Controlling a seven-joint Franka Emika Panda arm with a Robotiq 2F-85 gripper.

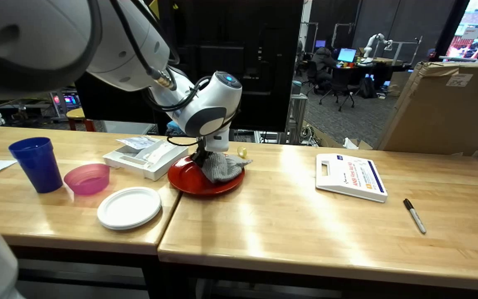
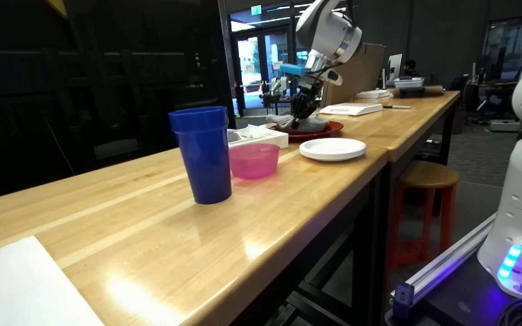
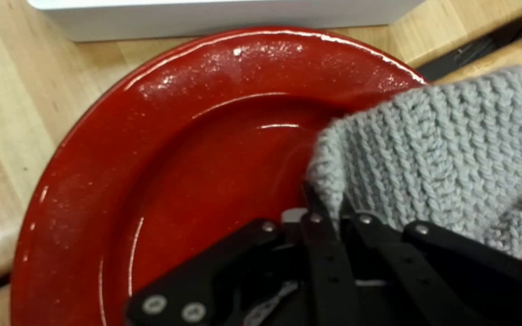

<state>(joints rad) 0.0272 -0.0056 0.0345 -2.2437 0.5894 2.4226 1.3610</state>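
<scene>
Grey knit cloth [image 3: 437,158] sits bunched on the red plate [image 3: 84,181], its bulk up and right of your pincer [image 3: 329,203] in the wrist view, overhanging the rim (no clear long axis). You have its near edge pinched. Just beside the plate: white tray [image 1: 170,164] with packets [image 1: 156,151] in it. Past that, pink bowl [image 1: 87,183] and blue cup [image 1: 40,166]. Cup's inside bottom hidden.

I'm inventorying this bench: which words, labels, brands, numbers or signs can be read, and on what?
"ANSI First Aid Kit": on the white case.
Too small or blurred to read: the case's remaining print, any lettering on the marker, the label on the cardboard box, the distant green sign, other background lettering.
</scene>
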